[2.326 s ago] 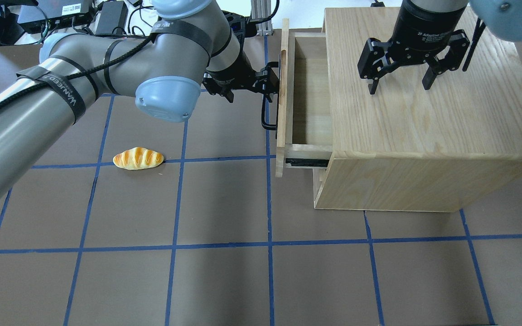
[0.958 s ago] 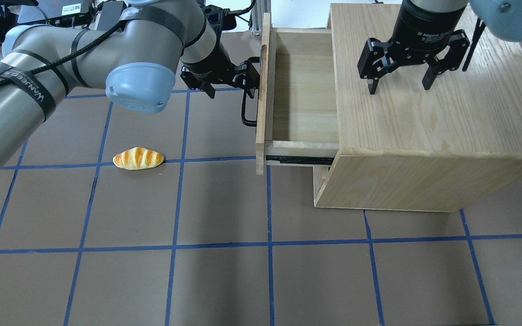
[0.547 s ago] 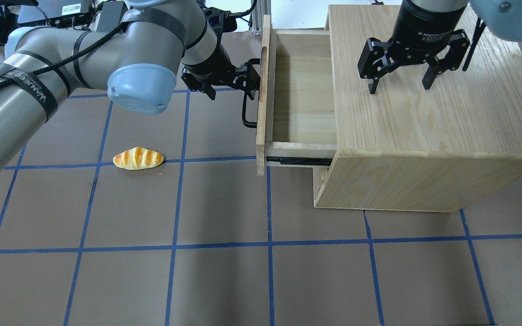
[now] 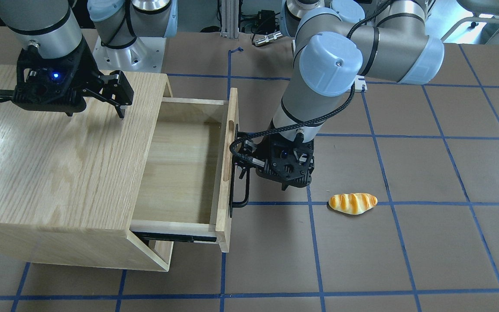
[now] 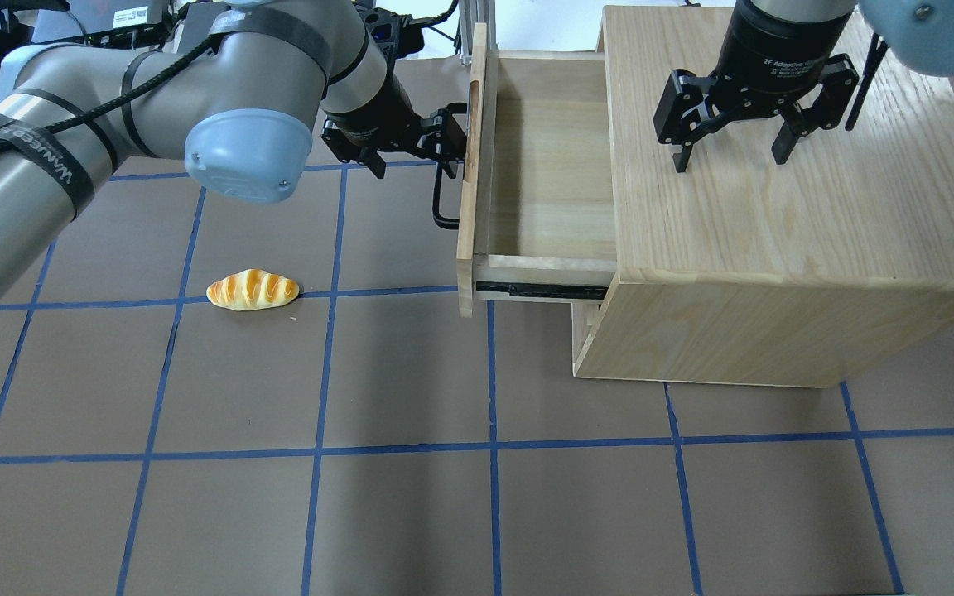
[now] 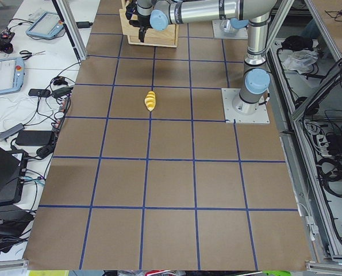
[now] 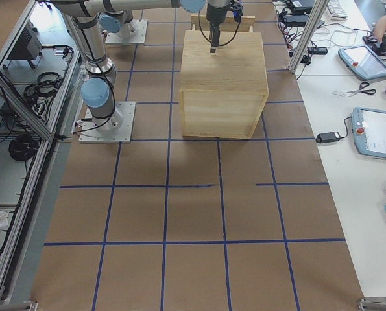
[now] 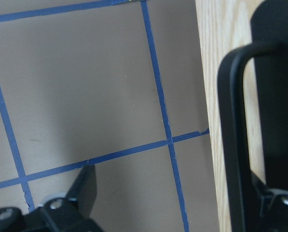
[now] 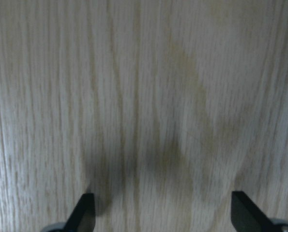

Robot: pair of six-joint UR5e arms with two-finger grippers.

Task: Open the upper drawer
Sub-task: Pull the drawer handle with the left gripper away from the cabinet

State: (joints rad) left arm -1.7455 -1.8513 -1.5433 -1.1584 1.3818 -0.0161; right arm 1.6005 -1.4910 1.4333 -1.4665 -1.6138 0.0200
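Note:
The upper drawer (image 5: 551, 165) is pulled far out of the oak cabinet (image 5: 775, 232) and is empty; it also shows in the front view (image 4: 180, 173). Its black bar handle (image 5: 440, 199) faces my left arm. My left gripper (image 5: 411, 161) is open, with one finger hooked behind the handle (image 8: 235, 145) against the drawer front and the other finger (image 8: 83, 193) apart over the mat. My right gripper (image 5: 725, 161) is open and empty, with its fingertips (image 9: 83, 212) down on the cabinet top (image 9: 144, 96).
A toy bread roll (image 5: 252, 290) lies on the brown mat left of the drawer, but right of it in the front view (image 4: 352, 203). A plain lower front panel (image 5: 583, 327) stays shut below the drawer. Cables and boxes (image 5: 113, 21) sit beyond the back edge.
The upper drawer has slid further out to the left, drawn by my left gripper on its handle. My right gripper has stayed on the cabinet top.

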